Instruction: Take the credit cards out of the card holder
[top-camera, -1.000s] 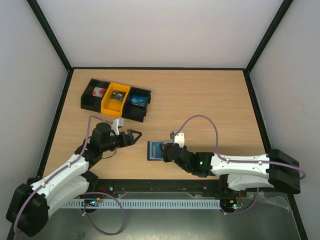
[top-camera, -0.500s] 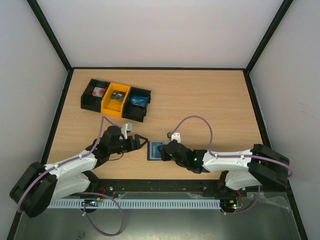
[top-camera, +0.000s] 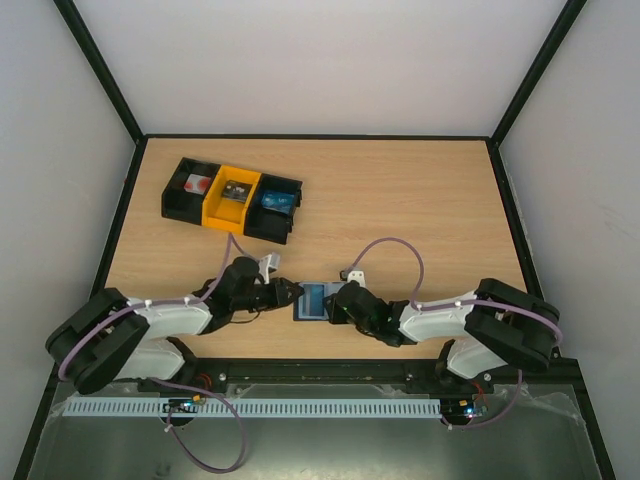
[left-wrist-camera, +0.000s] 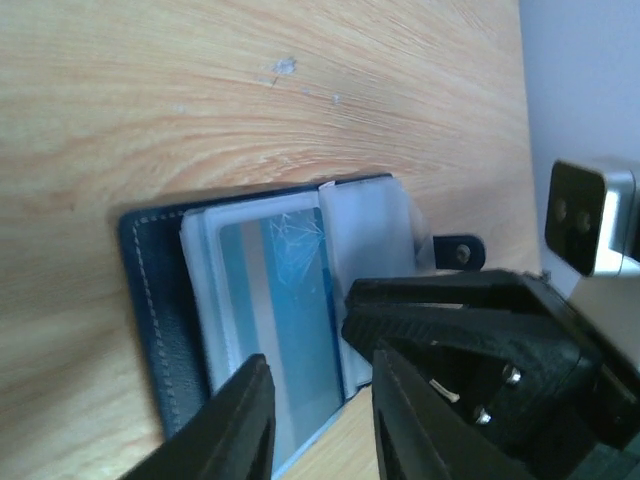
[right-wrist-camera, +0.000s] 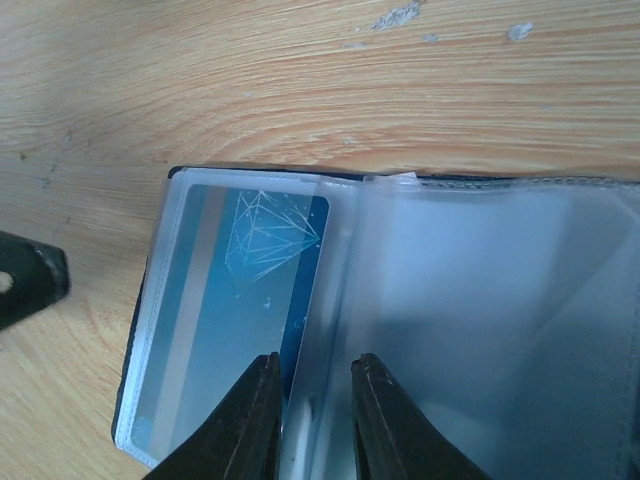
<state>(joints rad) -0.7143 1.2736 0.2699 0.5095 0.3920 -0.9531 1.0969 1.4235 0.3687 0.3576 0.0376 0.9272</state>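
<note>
Top external: bins (top-camera: 232, 199) beyond card holder (top-camera: 312, 301)

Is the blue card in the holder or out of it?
In: the blue card lies under a clear sleeve of the card holder, which is spread open.

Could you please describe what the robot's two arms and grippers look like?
The left arm and right arm have white shells with black joints and bases. A lilac cable loops along each. The left gripper and right gripper are black, two-fingered, each by a white camera housing.
</note>
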